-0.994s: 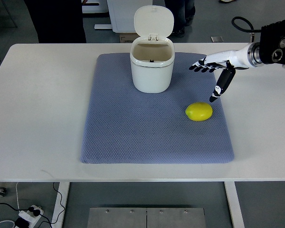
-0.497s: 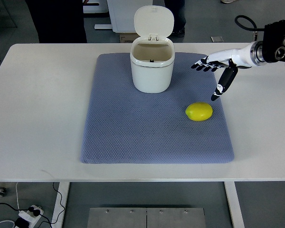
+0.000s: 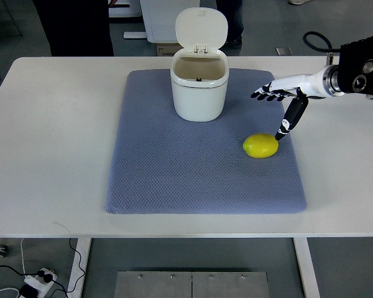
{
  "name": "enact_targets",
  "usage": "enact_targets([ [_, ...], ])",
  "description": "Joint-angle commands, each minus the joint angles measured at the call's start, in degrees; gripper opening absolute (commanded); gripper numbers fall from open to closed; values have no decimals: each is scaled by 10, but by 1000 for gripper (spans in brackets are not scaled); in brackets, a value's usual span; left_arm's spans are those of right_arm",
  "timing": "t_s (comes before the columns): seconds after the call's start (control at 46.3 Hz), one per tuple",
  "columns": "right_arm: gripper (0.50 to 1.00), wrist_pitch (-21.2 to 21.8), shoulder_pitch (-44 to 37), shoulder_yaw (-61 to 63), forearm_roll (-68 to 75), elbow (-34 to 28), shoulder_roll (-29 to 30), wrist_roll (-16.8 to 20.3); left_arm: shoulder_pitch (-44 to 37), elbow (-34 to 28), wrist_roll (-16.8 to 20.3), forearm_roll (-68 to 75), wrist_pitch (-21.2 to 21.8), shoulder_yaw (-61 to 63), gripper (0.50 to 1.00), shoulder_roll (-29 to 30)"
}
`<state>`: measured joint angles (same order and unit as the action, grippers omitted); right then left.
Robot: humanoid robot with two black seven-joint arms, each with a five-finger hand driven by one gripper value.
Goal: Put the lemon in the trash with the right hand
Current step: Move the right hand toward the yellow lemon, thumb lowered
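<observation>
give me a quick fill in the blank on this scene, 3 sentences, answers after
1. The lemon lies on the ______ mat.
2. The lid of the white trash bin is ______.
3. The right hand has its fingers spread and holds ______.

Missing words: blue-grey; open; nothing

Sitting on mat [image 3: 174,174] atop table [image 3: 50,155]: trash bin [image 3: 199,87] at twelve o'clock, lemon [image 3: 260,146] lying at four o'clock from it. Hovering just at lemon's two o'clock: right hand [image 3: 285,102], thumb tip nearly touching.
</observation>
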<state>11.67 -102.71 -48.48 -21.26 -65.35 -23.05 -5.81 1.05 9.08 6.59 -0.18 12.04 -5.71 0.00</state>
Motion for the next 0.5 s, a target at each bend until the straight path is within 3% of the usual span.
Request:
enact_targets([
  [0.0,985,-16,6,-3,0,-3,0,3,0,0,0,0,0,0,1000,0],
  [0.302,985,-71,17,-25,-11,-32,12,4,0,0,0,0,0,0,1000,0],
  [0.475,985,-79,14,-36,-10,-36,33,19,0,0,0,0,0,0,1000,0],
])
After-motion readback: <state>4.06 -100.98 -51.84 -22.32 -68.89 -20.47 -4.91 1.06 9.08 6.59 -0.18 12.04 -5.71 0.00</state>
